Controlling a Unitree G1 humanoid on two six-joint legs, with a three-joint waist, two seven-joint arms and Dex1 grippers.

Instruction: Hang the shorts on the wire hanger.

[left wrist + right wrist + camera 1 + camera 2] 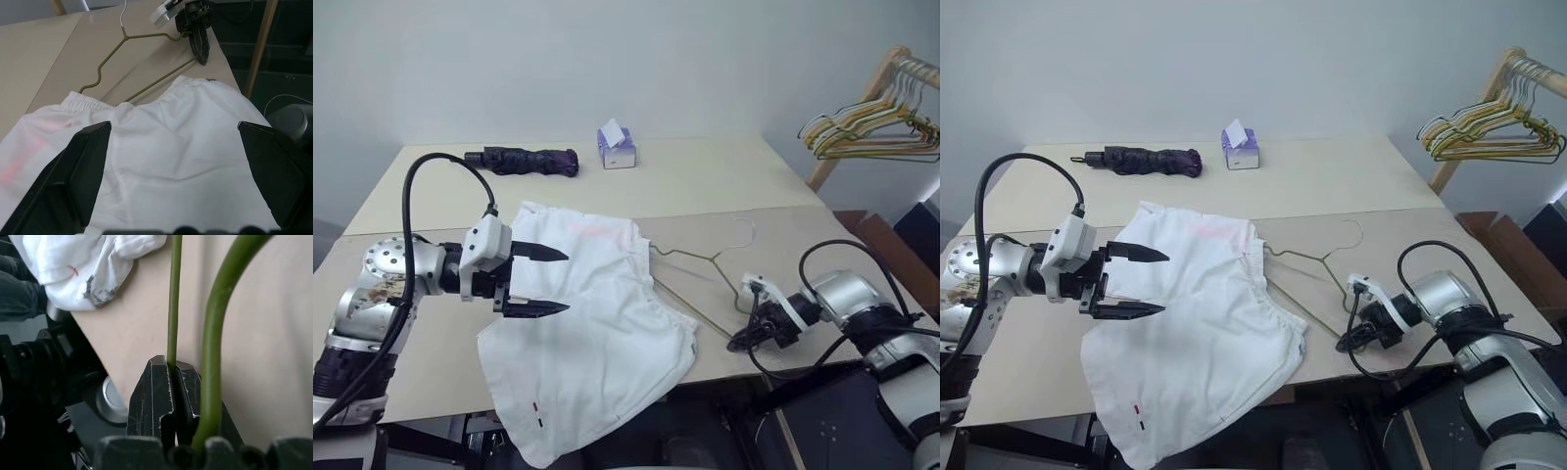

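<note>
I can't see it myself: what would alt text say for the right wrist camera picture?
The right tool is shut on the hanger, pinching its thin olive wire between two black fingers, above a beige table. A corner of the white shorts lies at the table's edge.

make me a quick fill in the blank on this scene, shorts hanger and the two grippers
1. The right gripper is shut on the wire of the ____.
2. The left gripper hangs over the white shorts with its fingers ____.
3. One end of the wire hanger lies tucked under the ____.
4. At the far edge of the table, the purple tissue box stands beside a folded ____.

Missing words: hanger; open; shorts; umbrella
</note>
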